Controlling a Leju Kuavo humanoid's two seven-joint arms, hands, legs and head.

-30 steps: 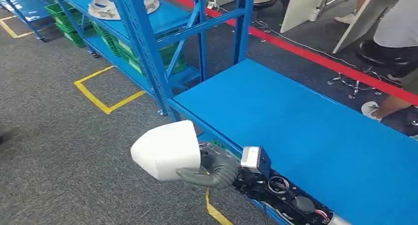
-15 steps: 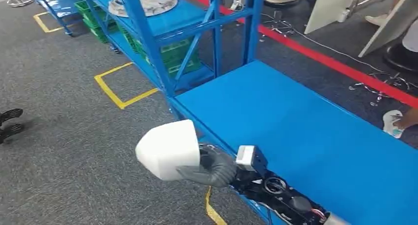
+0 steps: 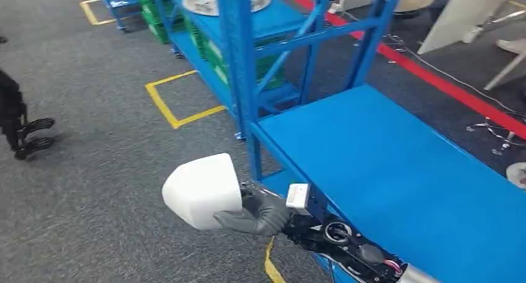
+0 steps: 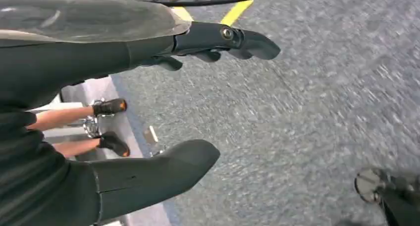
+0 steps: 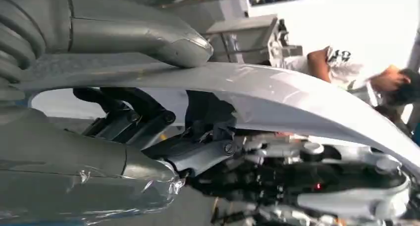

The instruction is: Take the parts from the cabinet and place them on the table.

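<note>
My right hand [image 3: 258,212] grips a white rounded shell part [image 3: 201,190] and holds it over the grey carpet, just off the near left corner of the blue table [image 3: 397,171]. In the right wrist view the part's pale curved edge [image 5: 277,94] runs across between the thumb and fingers of the right hand [image 5: 79,156]. The blue cabinet [image 3: 239,53] stands beyond the table's end, with more pale parts [image 3: 205,0] on its shelf. My left hand [image 4: 74,67] hangs over the carpet with its thumb and fingers apart and nothing in it.
Green crates [image 3: 214,50] fill the cabinet's lower shelves. A yellow tape square [image 3: 180,106] marks the carpet and a red line [image 3: 434,78] runs behind the table. The dark legs of another robot stand at the left. A person's legs in dark shoes [image 4: 111,107] are close to my left hand.
The whole picture has shifted, so the camera has turned; the cabinet and table now sit further right. My right hand still holds the white part the same way.
</note>
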